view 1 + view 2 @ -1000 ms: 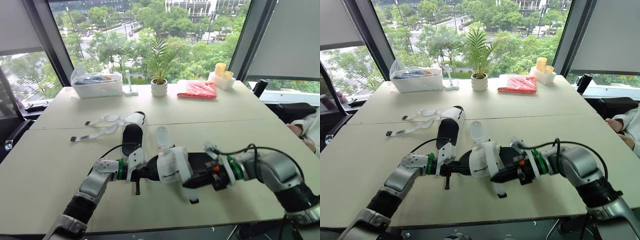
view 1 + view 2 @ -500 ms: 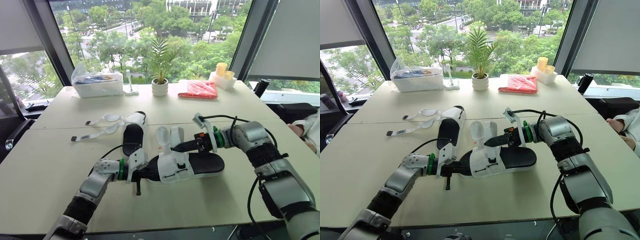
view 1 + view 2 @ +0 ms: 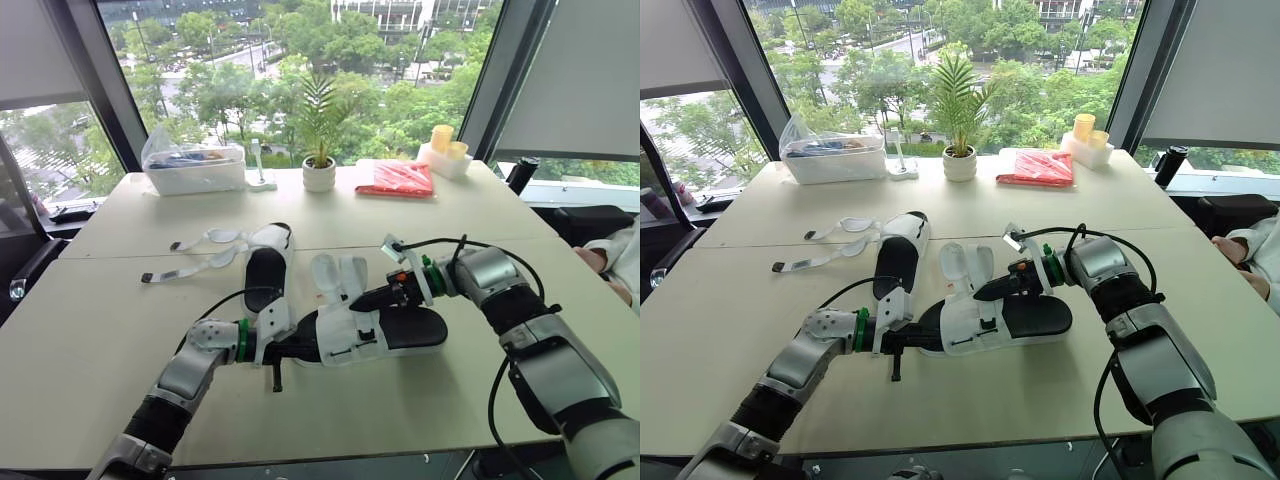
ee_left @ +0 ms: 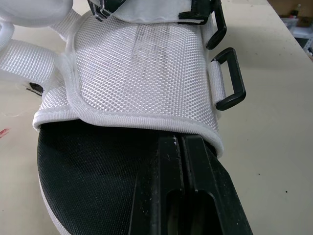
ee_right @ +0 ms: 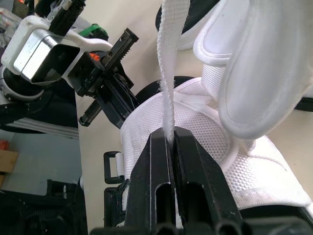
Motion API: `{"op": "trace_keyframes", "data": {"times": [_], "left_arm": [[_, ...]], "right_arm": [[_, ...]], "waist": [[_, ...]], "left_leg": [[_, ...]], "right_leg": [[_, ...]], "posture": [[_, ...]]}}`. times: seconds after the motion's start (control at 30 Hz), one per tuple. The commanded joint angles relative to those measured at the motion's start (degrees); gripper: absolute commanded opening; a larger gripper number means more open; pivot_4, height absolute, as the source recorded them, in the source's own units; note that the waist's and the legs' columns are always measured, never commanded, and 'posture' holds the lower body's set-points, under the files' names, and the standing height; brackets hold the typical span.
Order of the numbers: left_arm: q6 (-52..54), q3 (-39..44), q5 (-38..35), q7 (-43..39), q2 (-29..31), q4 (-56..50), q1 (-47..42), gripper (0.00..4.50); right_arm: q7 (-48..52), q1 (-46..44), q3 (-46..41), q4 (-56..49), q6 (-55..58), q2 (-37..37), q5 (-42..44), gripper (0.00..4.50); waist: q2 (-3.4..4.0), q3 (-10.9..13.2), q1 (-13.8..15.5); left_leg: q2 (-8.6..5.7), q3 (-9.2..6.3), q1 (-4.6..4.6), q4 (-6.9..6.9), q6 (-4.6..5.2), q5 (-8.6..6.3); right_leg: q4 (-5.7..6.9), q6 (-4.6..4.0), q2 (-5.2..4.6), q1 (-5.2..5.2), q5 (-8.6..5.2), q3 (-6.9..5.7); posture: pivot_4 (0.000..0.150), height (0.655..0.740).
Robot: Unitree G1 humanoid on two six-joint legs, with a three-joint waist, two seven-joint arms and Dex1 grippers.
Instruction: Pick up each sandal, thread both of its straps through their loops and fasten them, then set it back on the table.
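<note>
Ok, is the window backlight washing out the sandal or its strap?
Left eye view: windows bright, yet the sandal on the table is evenly lit, soft shadow beneath. Right wrist view: the strap pinched in the right gripper shows no glare. Left wrist view: the insole under the mesh upper is in shade.

right claw (image 3: pixel 987 292) moved level, strap (image 5: pixel 170 54) pinched

Free room and obstacles: the near worktop (image 3: pixel 400 400) in front of the centre sandal (image 3: pixel 380 330) lies bare; the second sandal (image 3: pixel 265 262) and its loose straps (image 3: pixel 222 237) occupy left-centre; storage box (image 3: pixel 195 170), potted plant (image 3: pixel 319 172), red packet (image 3: pixel 395 180) and yellow cups (image 3: pixel 446 150) line the far edge; a person's sleeve (image 3: pixel 620 252) borders the right.
</note>
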Motion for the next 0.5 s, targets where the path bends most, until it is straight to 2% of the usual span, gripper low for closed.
{"op": "trace_keyframes", "data": {"times": [0.03,0.5], "left_arm": [[0.72,-1.64,0.58,-0.21,0.05,-0.99,1.02,0.0],[1.09,-1.79,0.44,-0.48,0.66,-1.64,1.02,0.0]], "right_arm": [[-0.27,0.71,-1.84,-3.97,-0.06,-0.08,0.03,0.06],[-2.14,5.91,-5.17,-13.67,1.47,-0.7,1.71,0.06]], "waist": [[0.0,0.0,-0.01],[0.0,0.0,-0.01]], "left_leg": [[0.0,0.0,0.0,0.0,0.0,0.0],[0.0,0.0,0.0,-0.01,0.0,0.0]], "right_leg": [[0.0,0.0,0.0,0.0,0.0,0.0],[0.0,0.0,-0.01,-0.01,0.0,0.01]], "posture": [[0.15,0.74],[0.15,0.74]]}}
